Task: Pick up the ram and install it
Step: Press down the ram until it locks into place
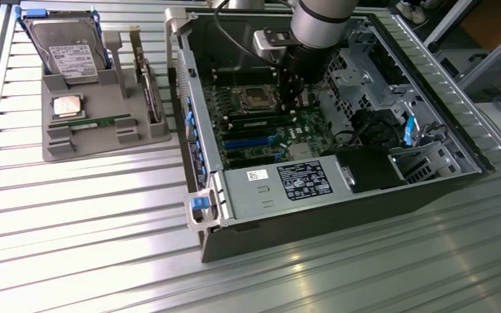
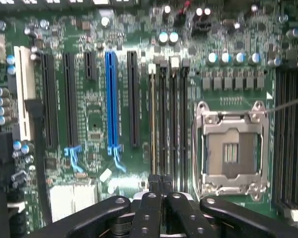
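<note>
Gripper (image 2: 161,186) is inside the open computer case (image 1: 320,195), jaws shut with nothing between them, just above the motherboard's (image 2: 89,124) memory slots (image 2: 169,114). The ram (image 1: 101,121) lies in the grey holder (image 1: 102,140), well apart. Risk, I'd say: shut fingers could knock the slots or the bare processor socket (image 2: 233,148). Count: one ram, one hard drive (image 1: 66,49), one processor chip (image 1: 68,104).

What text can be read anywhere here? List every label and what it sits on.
None can be read.
Hard drive: white label, print too small.
Power supply: black label and small white sticker, print blurred.
Motherboard: markings too blurred.
</note>
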Controlling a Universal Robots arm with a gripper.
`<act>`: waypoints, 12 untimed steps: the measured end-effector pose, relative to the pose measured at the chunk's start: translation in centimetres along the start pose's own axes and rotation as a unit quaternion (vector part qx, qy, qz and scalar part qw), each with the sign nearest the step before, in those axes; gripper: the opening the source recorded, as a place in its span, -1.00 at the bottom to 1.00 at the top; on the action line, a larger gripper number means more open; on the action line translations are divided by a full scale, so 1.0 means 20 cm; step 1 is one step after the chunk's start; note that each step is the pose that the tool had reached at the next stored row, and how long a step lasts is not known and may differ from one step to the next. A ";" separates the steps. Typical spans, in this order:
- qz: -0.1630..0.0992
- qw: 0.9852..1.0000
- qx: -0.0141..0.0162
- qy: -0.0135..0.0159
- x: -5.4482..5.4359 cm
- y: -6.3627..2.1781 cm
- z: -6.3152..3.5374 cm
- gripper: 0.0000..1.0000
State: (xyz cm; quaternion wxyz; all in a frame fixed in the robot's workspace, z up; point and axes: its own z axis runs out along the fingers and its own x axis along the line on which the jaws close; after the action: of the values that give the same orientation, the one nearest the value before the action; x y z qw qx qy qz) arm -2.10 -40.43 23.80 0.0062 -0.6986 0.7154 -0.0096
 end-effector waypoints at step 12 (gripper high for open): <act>-0.002 1.000 0.000 0.001 -0.01 -0.112 -0.049 -0.80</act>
State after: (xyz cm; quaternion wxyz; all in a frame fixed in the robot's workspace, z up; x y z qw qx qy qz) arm 0.11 -40.33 24.82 0.0050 -0.7004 0.7137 -0.0104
